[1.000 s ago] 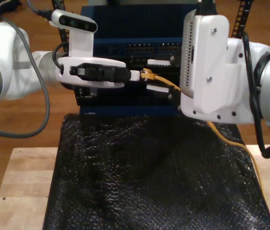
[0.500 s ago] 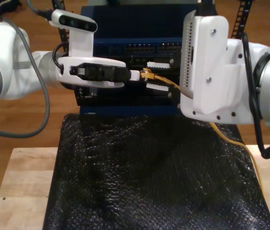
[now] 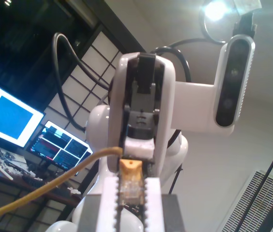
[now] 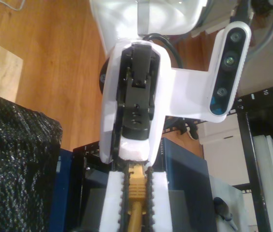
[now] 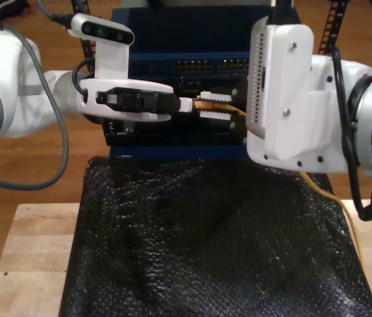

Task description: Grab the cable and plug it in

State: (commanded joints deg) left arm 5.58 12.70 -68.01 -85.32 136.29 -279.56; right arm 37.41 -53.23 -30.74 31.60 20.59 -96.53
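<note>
Two arms meet nose to nose above the far edge of the wooden surface [image 5: 28, 251], in front of a blue equipment rack [image 5: 173, 39]. My first tool [image 5: 187, 104], reaching in from the exterior view's left, is pinched shut on the clear plug [image 3: 129, 186] of the yellow cable [image 5: 214, 103]. My second tool [image 4: 136, 181], coming from the exterior view's right, has its toothed fingers [image 5: 216, 112] closed on the cable's yellow boot just behind the plug.

The cable hangs in the air between the two tools, close to the rack's row of ports [image 5: 206, 66]. From there it passes behind the second arm's large white housing [image 5: 291, 92], which hides that stretch, and shows again along the edge of the black bubble mat [image 5: 212, 244] at the exterior view's right. The mat covers the middle of the surface, with bare wood on both sides. A grey hose [image 5: 57, 132] loops beside the first arm. The rack's dark face is hard to make out.
</note>
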